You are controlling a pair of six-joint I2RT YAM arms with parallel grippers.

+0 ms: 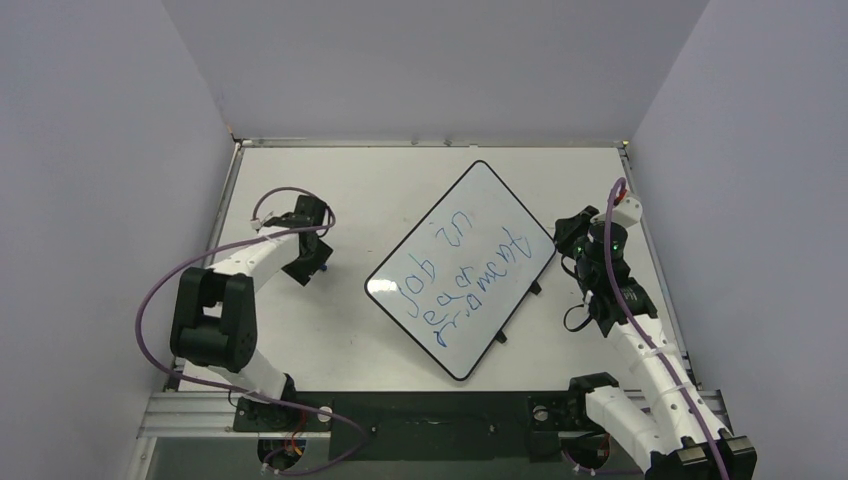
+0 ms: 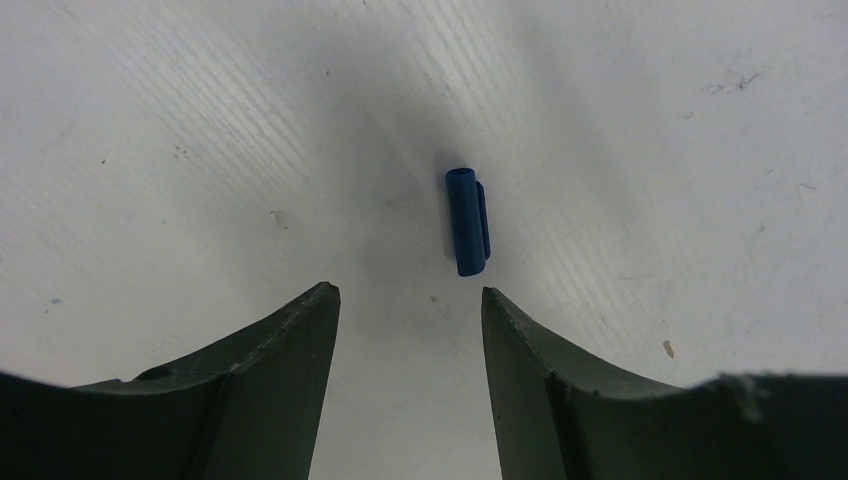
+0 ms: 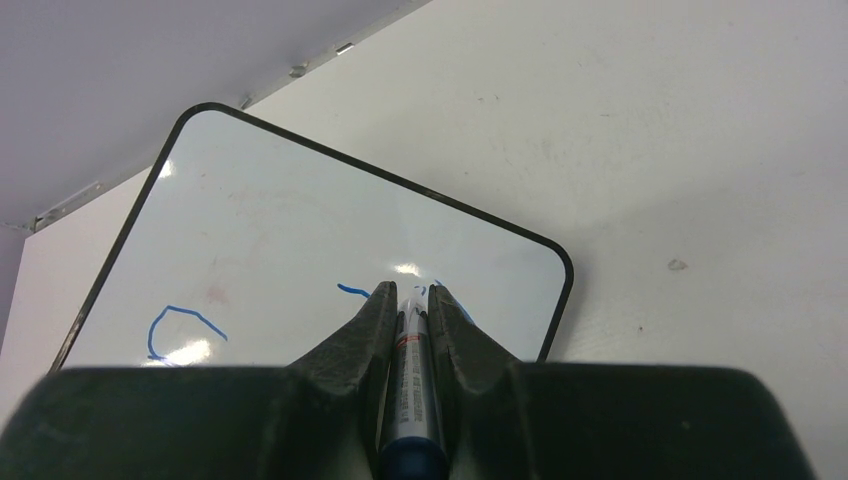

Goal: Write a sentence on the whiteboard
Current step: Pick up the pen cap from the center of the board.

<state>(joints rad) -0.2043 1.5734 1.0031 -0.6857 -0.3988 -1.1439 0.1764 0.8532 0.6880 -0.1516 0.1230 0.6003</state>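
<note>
The whiteboard [image 1: 478, 196] lies tilted in the middle of the table, its black border showing. The sentence [image 1: 455, 282] runs across it in three lines of wobbly blue lettering. My right gripper [image 1: 570, 240] hovers at the board's right corner, shut on an uncapped marker [image 3: 412, 385] that points down at the board [image 3: 300, 210]. Blue strokes [image 3: 180, 325] show beside its fingers. My left gripper [image 2: 408, 292] is open over bare tabletop left of the board [image 1: 312, 260]. A small blue marker cap [image 2: 467, 222] lies just beyond its fingertips, untouched.
Grey walls close in the table on three sides, meeting it at a metal strip [image 1: 430, 143] along the back. The arm bases and a metal rail [image 1: 420, 410] line the near edge. Purple cables [image 1: 150, 300] loop off both arms.
</note>
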